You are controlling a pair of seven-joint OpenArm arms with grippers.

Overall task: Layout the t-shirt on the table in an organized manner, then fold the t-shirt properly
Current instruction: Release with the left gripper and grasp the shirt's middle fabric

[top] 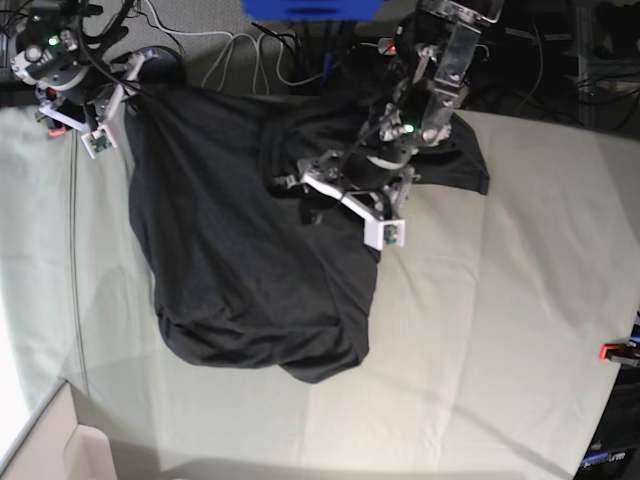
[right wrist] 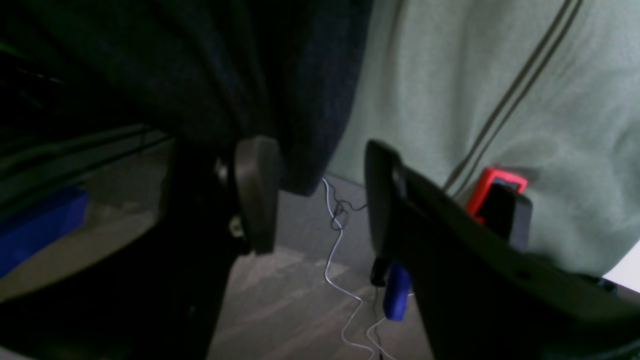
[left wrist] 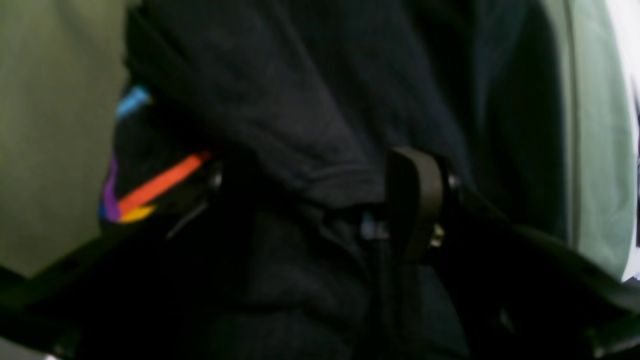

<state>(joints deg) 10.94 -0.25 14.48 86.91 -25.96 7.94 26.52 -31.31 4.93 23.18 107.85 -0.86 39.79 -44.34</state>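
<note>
Only a wordless rainbow graphic (left wrist: 150, 185) marks the t-shirt (top: 240, 250); both pincers stand spread.

A red-orange clamp (right wrist: 495, 192) is biting the cloth edge in the right wrist view, and another clamp (top: 618, 351) is showing at the right border of the base view. A thin white cable (right wrist: 340, 250) is trailing in loops over the grey floor (right wrist: 295, 300), beside a small blue object (right wrist: 396, 290). Beyond the far edge, a blue box (top: 310, 8) is sitting among tangled cables (top: 235, 55).
</note>
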